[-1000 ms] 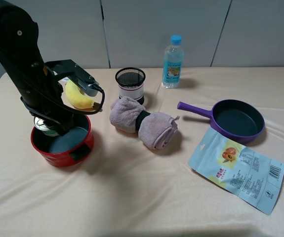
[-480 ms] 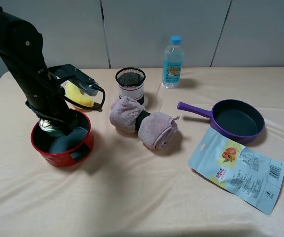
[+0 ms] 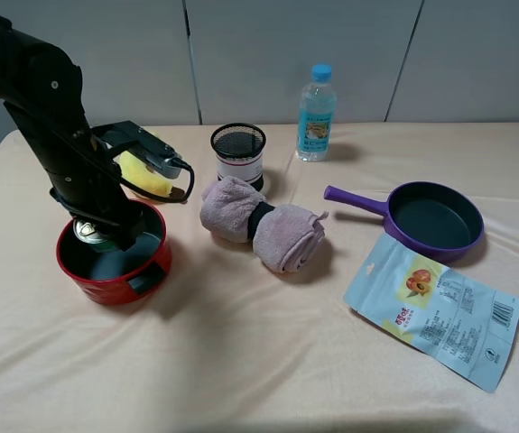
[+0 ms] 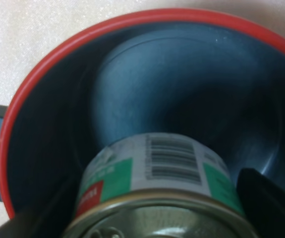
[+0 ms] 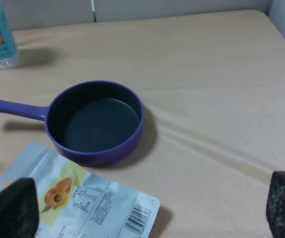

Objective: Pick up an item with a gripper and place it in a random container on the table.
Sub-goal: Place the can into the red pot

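Beige cloth covers the table, with grey panels behind, and all the action is on the left side. The left gripper [image 3: 106, 227] sits inside the red pot [image 3: 115, 287], jaws clamped on either side of the tin can [image 4: 154, 171], whose barcode and green label face the wrist camera. So the can is within the pot's rim, low over the dark grey floor; whether it touches bottom I cannot tell. This reads as the placing step, close to done. Next call, to my eye: settle the can on the floor, part the jaws, then lift straight up clear of the rim without tipping it. The right gripper [image 5: 147, 210] is spread wide and empty, facing the purple frying pan [image 5: 95, 124].
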Robot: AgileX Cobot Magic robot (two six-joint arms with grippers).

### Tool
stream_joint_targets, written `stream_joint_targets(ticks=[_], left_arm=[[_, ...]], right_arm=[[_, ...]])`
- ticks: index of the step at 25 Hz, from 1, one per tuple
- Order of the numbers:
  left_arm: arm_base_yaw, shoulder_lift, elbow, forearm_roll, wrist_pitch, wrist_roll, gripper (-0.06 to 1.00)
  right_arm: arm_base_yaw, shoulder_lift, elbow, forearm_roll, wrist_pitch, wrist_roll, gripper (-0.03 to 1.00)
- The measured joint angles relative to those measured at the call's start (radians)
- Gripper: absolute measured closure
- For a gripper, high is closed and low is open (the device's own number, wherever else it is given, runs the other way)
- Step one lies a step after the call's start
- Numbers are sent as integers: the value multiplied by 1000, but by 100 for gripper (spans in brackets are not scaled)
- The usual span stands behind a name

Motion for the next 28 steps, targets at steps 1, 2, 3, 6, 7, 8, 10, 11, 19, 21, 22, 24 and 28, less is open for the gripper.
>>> stream_joint_targets(ticks=[1,2,3,6,7,8,10,11,19,21,22,24,28], left_arm=[[0,0,0,-1,2,0,29],[0,0,0,-2,3,0,29],[0,0,0,-4,4,0,29],[0,0,0,-14,5,0,29],[0,0,0,-18,5,0,29],[0,0,0,-23,5,0,29],[0,0,0,-35,6,0,29],[0,0,0,-39,6,0,29],[0,0,0,-42,9,-23,21],[0,0,0,-42,12,-25,21],[0,0,0,-42,12,-26,21],[0,0,0,-42,14,-26,21],[0,0,0,-42,19,-26,21]], right_arm=[[0,0,0,0,0,0,27],[0,0,0,0,0,0,27],[0,0,0,0,0,0,27],[0,0,0,0,0,0,27],[0,0,0,0,0,0,27],[0,0,0,0,0,0,27],[0,0,0,0,0,0,27],[0,0,0,0,0,0,27],[0,0,0,0,0,0,27],[0,0,0,0,0,0,27],[0,0,0,0,0,0,27],[0,0,0,0,0,0,27],[0,0,0,0,0,0,27]])
